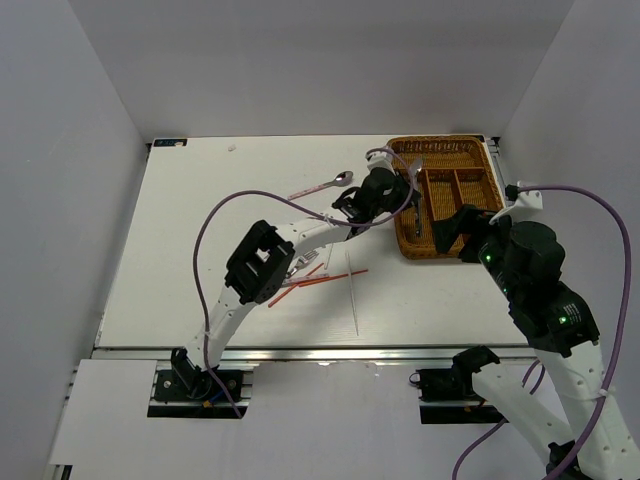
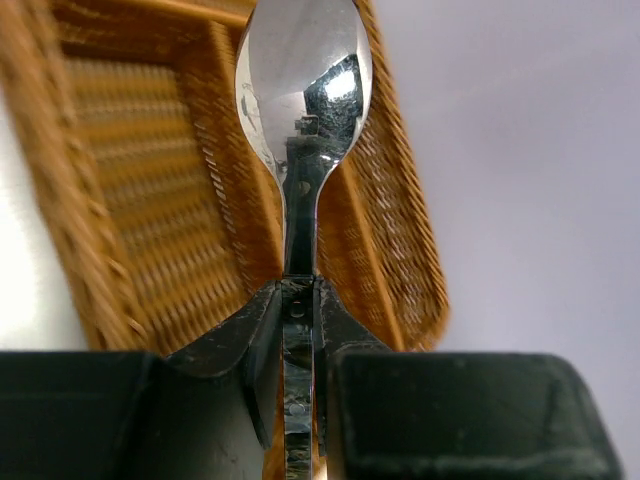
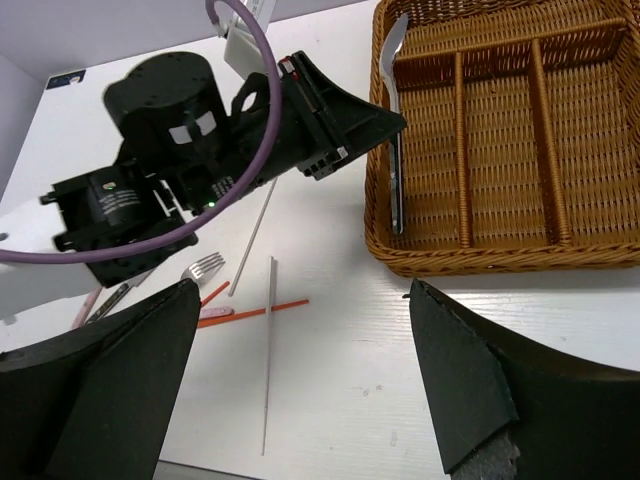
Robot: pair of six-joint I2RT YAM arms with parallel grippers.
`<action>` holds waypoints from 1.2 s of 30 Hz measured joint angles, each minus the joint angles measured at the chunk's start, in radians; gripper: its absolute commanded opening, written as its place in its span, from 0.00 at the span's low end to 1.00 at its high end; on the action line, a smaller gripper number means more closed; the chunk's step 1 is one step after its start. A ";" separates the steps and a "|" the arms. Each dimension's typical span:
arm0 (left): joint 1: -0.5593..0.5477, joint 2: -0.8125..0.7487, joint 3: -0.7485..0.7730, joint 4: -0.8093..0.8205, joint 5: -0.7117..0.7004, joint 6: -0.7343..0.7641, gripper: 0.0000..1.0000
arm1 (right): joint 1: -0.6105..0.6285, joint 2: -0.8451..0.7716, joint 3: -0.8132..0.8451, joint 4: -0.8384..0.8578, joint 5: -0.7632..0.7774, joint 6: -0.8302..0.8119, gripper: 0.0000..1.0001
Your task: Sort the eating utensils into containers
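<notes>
My left gripper point(image 2: 298, 300) is clenched on the handle of a silver spoon point(image 2: 303, 90), which hangs over the leftmost long slot of the wicker tray point(image 3: 480, 255). This is the placing step. Next I'd line the spoon up with the slot, lower it and let go. My right gripper point(image 3: 300, 370) hovers spread and empty beside the tray.

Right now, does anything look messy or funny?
Yes: the red chopsticks and white chopsticks lie scattered at different angles on the table, outside the wicker tray. Nothing looks broken or spilled.
</notes>
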 measured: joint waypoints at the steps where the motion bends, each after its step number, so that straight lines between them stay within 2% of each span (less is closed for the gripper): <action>1: 0.000 0.014 0.000 0.009 -0.016 -0.010 0.09 | 0.000 0.000 0.000 -0.003 0.001 0.000 0.89; 3: 0.000 0.046 0.009 0.025 -0.046 -0.025 0.19 | 0.000 0.000 0.000 -0.009 0.002 -0.002 0.89; 4: 0.001 0.061 0.016 0.027 -0.056 -0.029 0.29 | 0.000 0.000 0.000 -0.009 0.003 -0.003 0.89; 6: 0.004 0.091 0.035 0.026 -0.072 -0.031 0.38 | 0.000 0.000 0.000 -0.010 0.003 -0.007 0.89; 7: 0.005 0.103 0.047 0.025 -0.076 -0.027 0.47 | 0.000 0.000 0.000 -0.010 0.003 -0.009 0.89; 10: 0.006 0.111 0.053 0.022 -0.082 -0.017 0.56 | 0.000 -0.004 0.000 -0.014 0.007 -0.018 0.89; 12: 0.006 0.109 0.054 0.032 -0.081 -0.003 0.68 | 0.000 -0.007 0.000 -0.015 0.010 -0.022 0.89; 13: 0.006 0.108 0.055 0.037 -0.078 0.006 0.81 | 0.000 -0.008 0.000 -0.015 0.011 -0.023 0.89; 14: 0.006 0.106 0.055 0.038 -0.075 0.018 0.98 | 0.000 -0.008 0.000 -0.015 0.010 -0.023 0.89; 17: 0.006 0.091 0.055 0.023 -0.071 0.060 0.98 | 0.000 -0.007 0.000 -0.015 0.010 -0.024 0.89; 20: 0.006 0.045 0.054 -0.039 -0.088 0.184 0.98 | 0.000 -0.007 0.000 -0.015 0.010 -0.030 0.89; 21: 0.011 0.020 0.054 -0.067 -0.103 0.246 0.98 | 0.000 -0.007 0.000 -0.015 0.009 -0.034 0.89; 22: 0.013 -0.003 0.054 -0.107 -0.119 0.373 0.98 | 0.000 -0.007 0.000 -0.015 0.006 -0.039 0.89; 23: 0.017 -0.039 0.053 -0.113 -0.121 0.391 0.98 | 0.000 -0.007 0.000 -0.015 0.000 -0.046 0.89; 25: 0.038 -0.116 0.034 -0.148 -0.127 0.578 0.98 | 0.000 -0.007 0.000 -0.015 -0.017 -0.058 0.89; 31: 0.227 -0.245 0.031 -0.286 0.042 1.062 0.97 | 0.000 -0.005 -0.018 -0.012 -0.097 -0.090 0.89; 33: 0.294 -0.225 0.041 -0.352 0.090 1.173 0.95 | 0.000 -0.001 -0.028 -0.013 -0.115 -0.101 0.89; 36: 0.356 -0.114 0.138 -0.478 0.139 1.292 0.91 | 0.000 0.007 -0.037 -0.012 -0.136 -0.109 0.89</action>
